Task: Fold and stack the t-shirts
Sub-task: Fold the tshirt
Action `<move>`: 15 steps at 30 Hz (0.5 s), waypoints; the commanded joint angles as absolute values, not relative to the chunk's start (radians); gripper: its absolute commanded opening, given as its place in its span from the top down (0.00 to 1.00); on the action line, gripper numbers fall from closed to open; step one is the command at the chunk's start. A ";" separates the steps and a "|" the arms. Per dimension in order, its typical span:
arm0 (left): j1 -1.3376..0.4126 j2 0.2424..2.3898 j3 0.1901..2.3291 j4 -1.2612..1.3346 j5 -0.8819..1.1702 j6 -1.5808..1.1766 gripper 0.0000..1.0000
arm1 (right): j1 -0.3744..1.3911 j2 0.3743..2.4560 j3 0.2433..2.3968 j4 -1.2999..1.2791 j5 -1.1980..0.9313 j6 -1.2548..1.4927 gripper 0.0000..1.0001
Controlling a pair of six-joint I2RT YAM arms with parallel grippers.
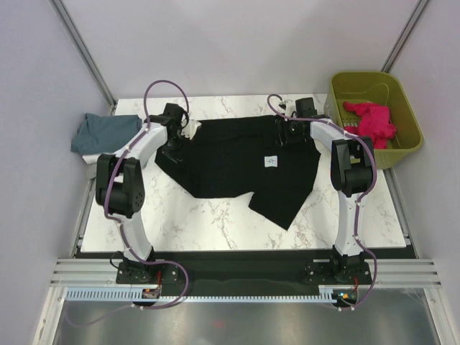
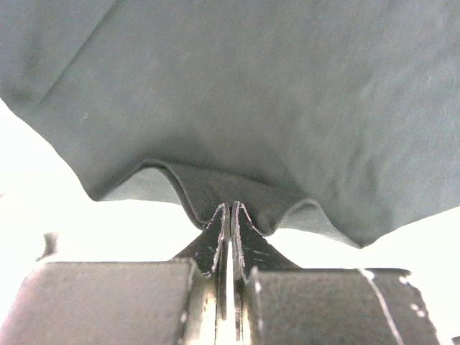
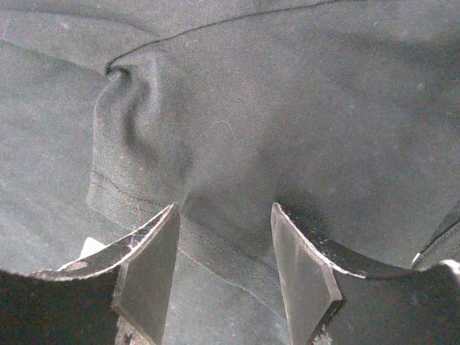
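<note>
A large black t-shirt [image 1: 237,162] with a small white label [image 1: 271,162] lies spread on the marble table [image 1: 180,223]. My left gripper [image 1: 172,149] is at its left edge and is shut on a fold of that edge [image 2: 231,208], with the black cloth [image 2: 287,108] hanging past the fingertips. My right gripper [image 1: 288,135] is at the shirt's far right part. It is open [image 3: 224,212], with a hemmed fold of black cloth [image 3: 215,144] between and beyond its fingers. A folded teal-grey shirt [image 1: 100,133] lies at the table's left edge.
An olive-green basket [image 1: 402,108] at the far right holds a red cloth [image 1: 372,121]. A white part of the gripper [image 1: 191,128] shows beside my left wrist. Grey walls enclose the table on the left, back and right.
</note>
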State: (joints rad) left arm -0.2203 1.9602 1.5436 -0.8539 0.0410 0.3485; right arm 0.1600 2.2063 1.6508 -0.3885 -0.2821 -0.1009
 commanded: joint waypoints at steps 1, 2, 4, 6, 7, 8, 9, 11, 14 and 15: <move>-0.206 1.809 1.462 -0.862 0.003 0.367 0.98 | 0.166 2.252 1.672 -0.387 -0.265 -0.107 0.38; -0.206 1.795 1.447 -0.888 0.003 0.368 0.98 | 0.166 2.256 1.674 -0.387 -0.267 -0.106 0.38; -0.204 1.753 1.390 -0.911 0.002 0.367 0.98 | 0.167 2.258 1.674 -0.388 -0.268 -0.106 0.38; -0.199 1.727 1.349 -0.927 0.006 0.367 0.98 | 0.167 2.261 1.681 -0.390 -0.271 -0.106 0.38; -0.198 1.703 1.310 -0.927 0.006 0.367 0.98 | 0.166 2.261 1.686 -0.393 -0.272 -0.106 0.38; -0.195 1.684 1.293 -0.975 0.026 0.358 0.98 | 0.167 2.258 1.692 -0.394 -0.270 -0.109 0.38; -0.193 1.651 1.252 -1.009 0.031 0.356 0.98 | 0.167 2.257 1.693 -0.396 -0.268 -0.109 0.38; -0.187 1.614 1.214 -1.015 0.029 0.360 0.97 | 0.167 2.249 1.697 -0.396 -0.267 -0.114 0.37; -0.181 1.579 1.164 -1.017 0.002 0.356 0.78 | 0.167 2.243 1.695 -0.396 -0.270 -0.110 0.37; -0.178 1.574 1.163 -1.017 -0.026 0.348 0.72 | 0.169 2.240 1.694 -0.397 -0.270 -0.109 0.37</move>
State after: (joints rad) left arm -0.1905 1.6367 1.1702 -0.9871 0.0143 0.3511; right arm 0.1619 2.2227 1.6745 -0.3813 -0.2794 -0.1013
